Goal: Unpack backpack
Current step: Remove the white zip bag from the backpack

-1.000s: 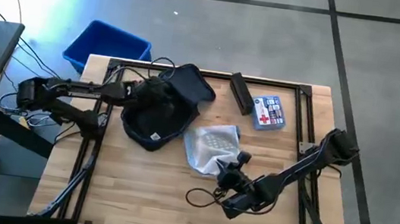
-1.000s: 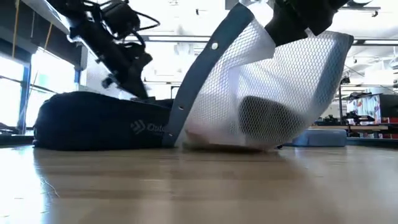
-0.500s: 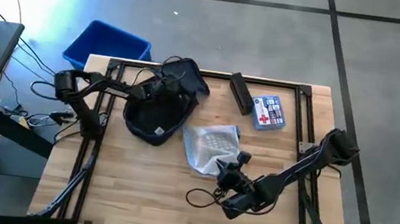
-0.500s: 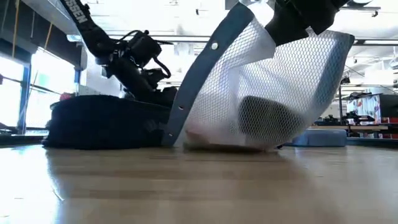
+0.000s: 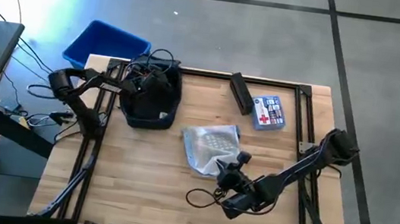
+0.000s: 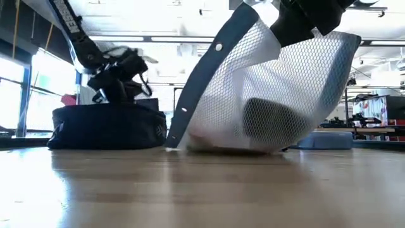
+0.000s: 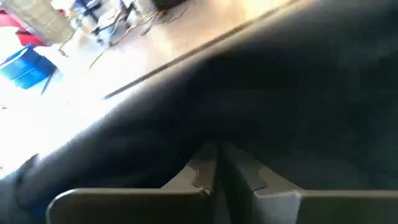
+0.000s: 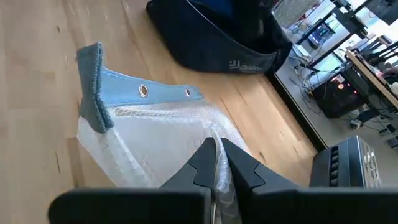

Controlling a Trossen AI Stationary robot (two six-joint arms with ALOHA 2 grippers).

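The dark navy backpack (image 5: 151, 100) sits on its base near the table's far left corner; it also shows in the low view (image 6: 107, 126). My left gripper (image 5: 150, 83) is on top of it, shut into its fabric (image 7: 217, 167). The clear mesh pouch (image 5: 211, 147) with a blue grommeted edge (image 8: 149, 92) lies mid-table. My right gripper (image 5: 232, 174) is shut on the pouch's near right part (image 8: 216, 163). My left gripper is shut on dark fabric at the backpack's top (image 7: 217, 134), coming from above and from the table's left. The dark cloth hides which part it has. The backpack's base stays on the table (image 6: 107, 147). My right gripper pinches the pouch's mesh wall (image 8: 215, 138) between its two fingers, coming from the table's near right side. That side of the pouch is held raised. Its lower part (image 6: 221, 145) rests on the table.
A black box (image 5: 240, 92) and a first-aid kit (image 5: 269, 111) lie at the far right. A black cord (image 5: 201, 197) loops near the front, beside my right gripper. A blue bin (image 5: 107, 45) stands beyond the table's far left corner.
My left gripper first went right over the backpack, then back toward the table's far left corner. The backpack has slid that way with it, and its spread-out flap has folded in, leaving a compact shape. The pouch has kept still.
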